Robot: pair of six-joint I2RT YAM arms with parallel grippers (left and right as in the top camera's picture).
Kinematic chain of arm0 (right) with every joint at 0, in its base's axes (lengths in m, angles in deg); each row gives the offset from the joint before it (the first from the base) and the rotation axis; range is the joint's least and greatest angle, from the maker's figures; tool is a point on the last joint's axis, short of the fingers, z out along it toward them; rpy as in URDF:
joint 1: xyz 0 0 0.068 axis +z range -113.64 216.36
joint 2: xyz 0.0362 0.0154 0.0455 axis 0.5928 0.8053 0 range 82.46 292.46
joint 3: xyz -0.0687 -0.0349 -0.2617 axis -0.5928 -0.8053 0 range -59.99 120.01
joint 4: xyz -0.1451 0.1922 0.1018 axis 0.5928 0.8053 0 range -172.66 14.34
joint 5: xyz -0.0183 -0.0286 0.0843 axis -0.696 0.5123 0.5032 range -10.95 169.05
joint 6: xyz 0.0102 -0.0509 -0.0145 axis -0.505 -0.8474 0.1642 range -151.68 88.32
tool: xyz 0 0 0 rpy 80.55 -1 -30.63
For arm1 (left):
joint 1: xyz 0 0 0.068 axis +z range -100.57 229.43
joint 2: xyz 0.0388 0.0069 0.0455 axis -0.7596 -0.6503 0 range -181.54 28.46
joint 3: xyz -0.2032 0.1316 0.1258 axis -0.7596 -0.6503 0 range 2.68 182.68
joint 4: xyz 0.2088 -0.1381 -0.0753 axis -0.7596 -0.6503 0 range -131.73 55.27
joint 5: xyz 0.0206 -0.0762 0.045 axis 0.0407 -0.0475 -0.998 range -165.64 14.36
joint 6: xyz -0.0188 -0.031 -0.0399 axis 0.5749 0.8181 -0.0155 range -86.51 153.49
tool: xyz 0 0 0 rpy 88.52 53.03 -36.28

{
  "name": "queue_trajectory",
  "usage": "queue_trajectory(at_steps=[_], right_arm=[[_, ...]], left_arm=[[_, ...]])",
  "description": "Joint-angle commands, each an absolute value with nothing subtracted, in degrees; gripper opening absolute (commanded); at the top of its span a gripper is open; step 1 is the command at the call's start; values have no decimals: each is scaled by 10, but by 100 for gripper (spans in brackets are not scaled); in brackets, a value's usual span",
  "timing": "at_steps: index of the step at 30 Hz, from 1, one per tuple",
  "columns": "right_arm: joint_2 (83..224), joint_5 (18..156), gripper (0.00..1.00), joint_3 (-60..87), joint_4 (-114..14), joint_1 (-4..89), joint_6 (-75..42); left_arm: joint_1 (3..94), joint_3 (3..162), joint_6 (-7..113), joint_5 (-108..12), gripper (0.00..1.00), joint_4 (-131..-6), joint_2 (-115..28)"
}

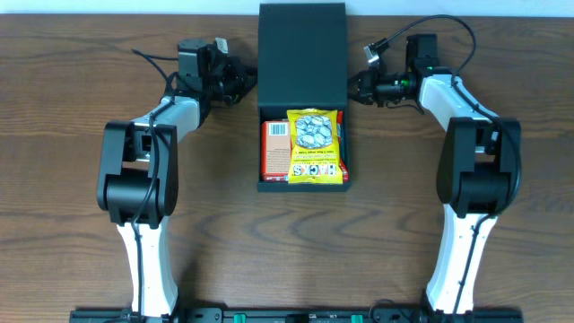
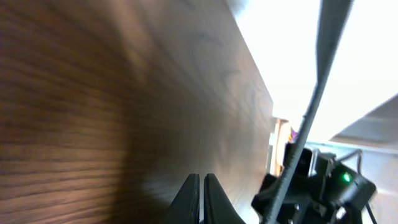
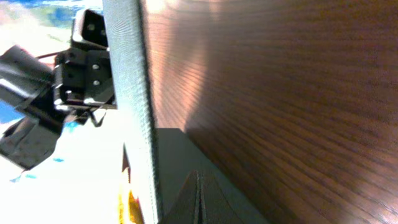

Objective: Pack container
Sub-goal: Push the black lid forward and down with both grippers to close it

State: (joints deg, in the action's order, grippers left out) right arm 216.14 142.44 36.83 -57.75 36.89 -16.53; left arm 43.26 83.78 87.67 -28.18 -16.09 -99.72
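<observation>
Now the box (image 1: 302, 187) holds a yellow packet (image 1: 315, 144) atop a red packet (image 1: 272, 149). The left gripper (image 1: 249, 83) and right gripper (image 1: 354, 88) are closed, empty.

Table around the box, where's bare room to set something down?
Free: the table in front of the container, plus its far left and right margins. Crowded: beside the lid, where the left fingers and right fingers sit.

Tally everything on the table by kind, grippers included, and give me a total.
Container: 1
Snack packets: 2, the yellow packet and the red-orange packet, both inside the open box
Grippers: 2, the left gripper and the right gripper
Total: 5
</observation>
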Motion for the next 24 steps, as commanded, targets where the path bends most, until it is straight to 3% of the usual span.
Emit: queue_trajectory(at_steps=[1,24], right_arm=[[2166,1500,1,374,-585,368,-185],[2166,1670,2,374,-699,355,-185]], left_arm=[[434,847,857,-224,6,-139,-1007],[437,847,810,-36,6,-1,-1007]])
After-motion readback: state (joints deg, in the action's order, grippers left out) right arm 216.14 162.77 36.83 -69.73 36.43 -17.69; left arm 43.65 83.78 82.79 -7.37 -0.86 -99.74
